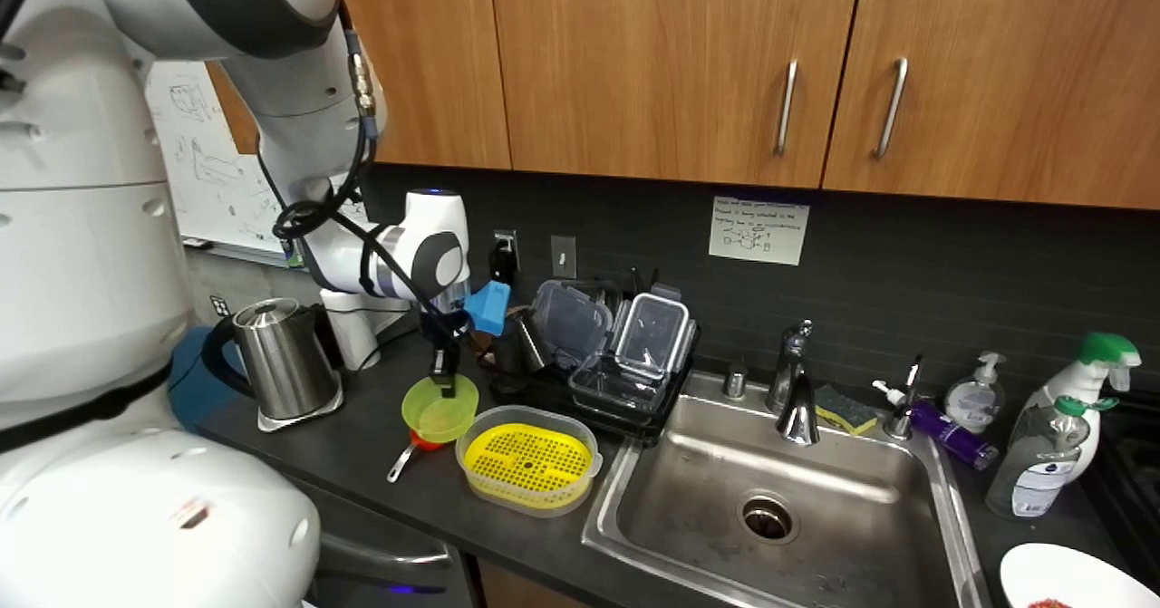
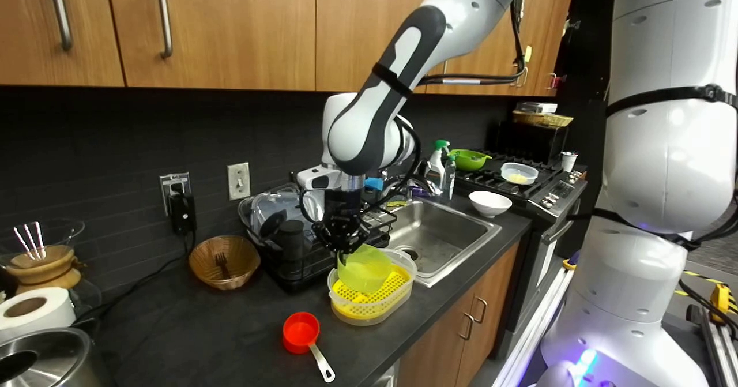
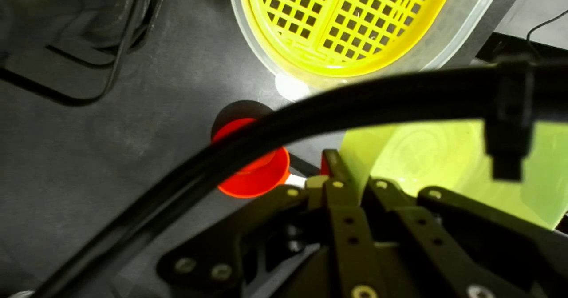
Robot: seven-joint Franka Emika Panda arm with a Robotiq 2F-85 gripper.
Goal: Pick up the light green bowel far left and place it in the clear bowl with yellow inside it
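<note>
The light green bowel point(image 1: 444, 425) hangs tilted above the counter, its wall pinched in my gripper point(image 3: 361, 187). In the wrist view one of the fingers point(image 3: 341, 196) lies along the outside of that wall, while the other finger's tip is hidden. Both exterior views show the gripper point(image 2: 341, 254) pointing down at the bowel's edge. The clear bowl point(image 1: 465, 449) stands on the counter with a yellow perforated insert inside. In the wrist view the clear bowl point(image 3: 459, 27) is at the top, apart from the bowel point(image 3: 426, 160). A black cable crosses that view and covers part of the bowel.
A red measuring cup point(image 2: 301, 332) with a pale handle lies on the counter near the clear bowl. Behind stands a dish rack point(image 1: 625, 381) with clear containers. A sink point(image 1: 725, 499) adjoins the bowl, and a steel kettle point(image 1: 285, 363) stands on the far side of the cup.
</note>
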